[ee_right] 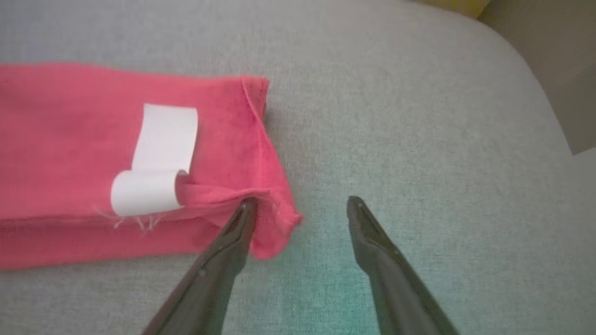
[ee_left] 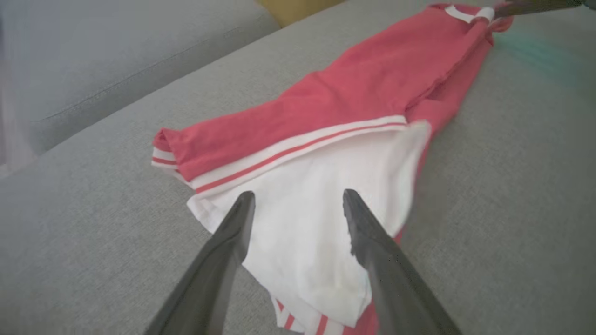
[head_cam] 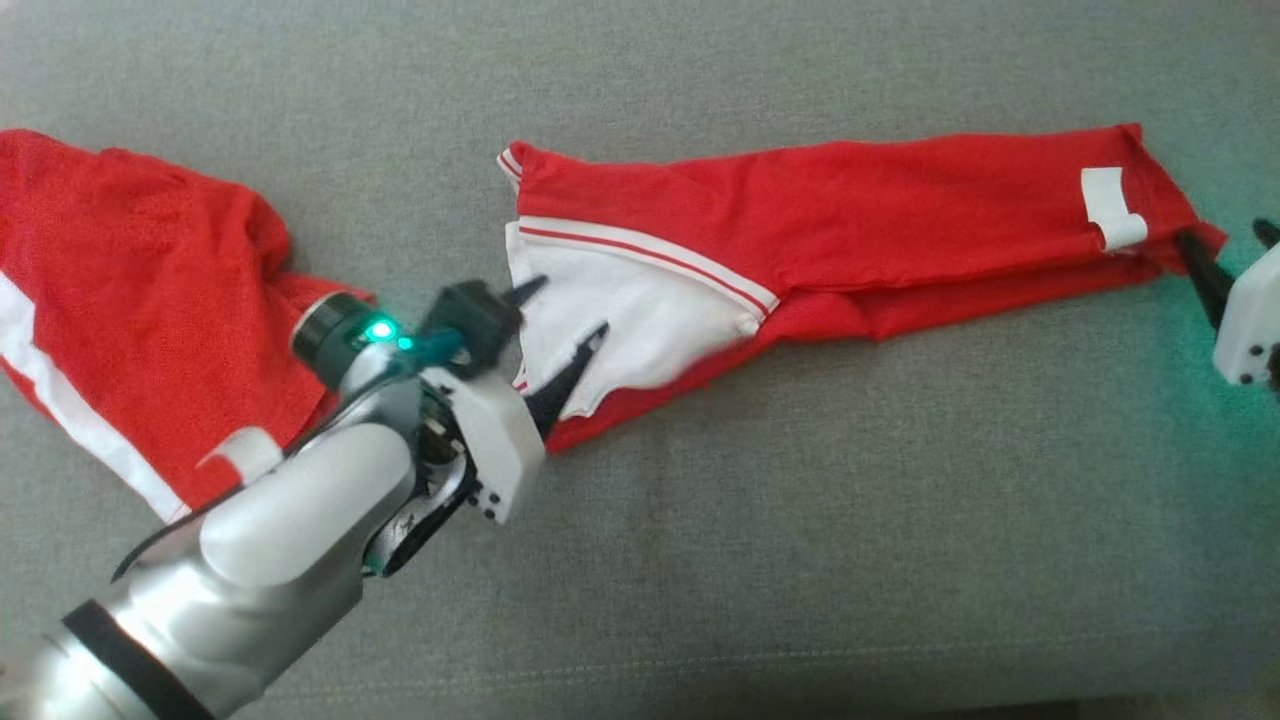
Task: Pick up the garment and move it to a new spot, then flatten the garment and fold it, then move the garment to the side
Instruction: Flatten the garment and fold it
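Couch seat of grey woven cloth [head_cam: 800,500] carries everything. From its middle to the upper right of the head view lies the long red knit garment with white striped trim [head_cam: 850,210], a narrow layered strip. A second, crumpled red garment with a white stripe [head_cam: 130,280] sits at the left edge. The left gripper [head_cam: 570,308] stands wide over the white flap at the strip's left end. The right gripper [head_cam: 1228,238] stands wide at the far right, one finger touching the hem corner beside the small curled white label [head_cam: 1110,205]. Flattening looks to be the step: each gripper should pinch every layer at its end, then draw apart evenly.
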Robot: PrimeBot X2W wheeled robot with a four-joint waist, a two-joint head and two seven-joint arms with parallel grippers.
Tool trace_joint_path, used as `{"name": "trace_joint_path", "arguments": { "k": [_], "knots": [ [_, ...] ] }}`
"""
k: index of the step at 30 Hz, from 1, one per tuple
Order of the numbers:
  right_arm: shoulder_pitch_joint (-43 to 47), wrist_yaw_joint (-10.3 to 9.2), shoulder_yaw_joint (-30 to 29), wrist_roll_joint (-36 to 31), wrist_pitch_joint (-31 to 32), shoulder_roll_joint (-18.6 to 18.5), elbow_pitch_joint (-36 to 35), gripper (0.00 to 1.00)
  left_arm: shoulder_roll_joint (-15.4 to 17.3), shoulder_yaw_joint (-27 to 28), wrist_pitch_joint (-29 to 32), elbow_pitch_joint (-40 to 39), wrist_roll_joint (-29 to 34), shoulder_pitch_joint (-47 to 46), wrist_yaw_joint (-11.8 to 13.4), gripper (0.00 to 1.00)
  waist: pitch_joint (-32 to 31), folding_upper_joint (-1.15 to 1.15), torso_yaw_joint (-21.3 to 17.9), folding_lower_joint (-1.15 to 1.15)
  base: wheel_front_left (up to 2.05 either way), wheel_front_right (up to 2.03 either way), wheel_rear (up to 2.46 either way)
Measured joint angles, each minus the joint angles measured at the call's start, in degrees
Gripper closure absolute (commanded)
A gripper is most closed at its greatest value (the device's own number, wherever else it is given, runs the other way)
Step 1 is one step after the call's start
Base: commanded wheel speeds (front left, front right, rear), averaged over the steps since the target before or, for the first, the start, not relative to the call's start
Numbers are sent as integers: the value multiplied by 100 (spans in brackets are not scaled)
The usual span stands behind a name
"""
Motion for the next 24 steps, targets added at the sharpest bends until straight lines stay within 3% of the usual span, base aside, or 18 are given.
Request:
{"name": "trace_joint_path", "arguments": {
  "k": [4,9,15,21,24],
  "knots": [
    [-3,0,-229,75,-398,12,-89,0,-98,372,-427,119,-212,167,318,0,-99,0,-21,0,0,0,0],
    [-2,0,-834,81,-1479,183,-266,0,-225,1039,-1014,144,-452,272,725,0,-220,0,-2,0,0,0,0],
    [248,1,-1365,-178,-2420,724,-727,0,-534,2554,-1122,-498,-259,896,1132,0,-333,0,1,0,0,0,0],
    [1207,0,-2249,-1089,-2517,1350,-1501,0,-1127,4066,-1158,-1201,762,2008,1181,0,-429,0,-42,0,0,0,0],
    [1728,0,-2791,-1626,-2530,1734,-2037,0,-1479,4625,-1159,-1365,1131,2590,931,0,-496,0,-59,0,0,0,0]
  ]
}}
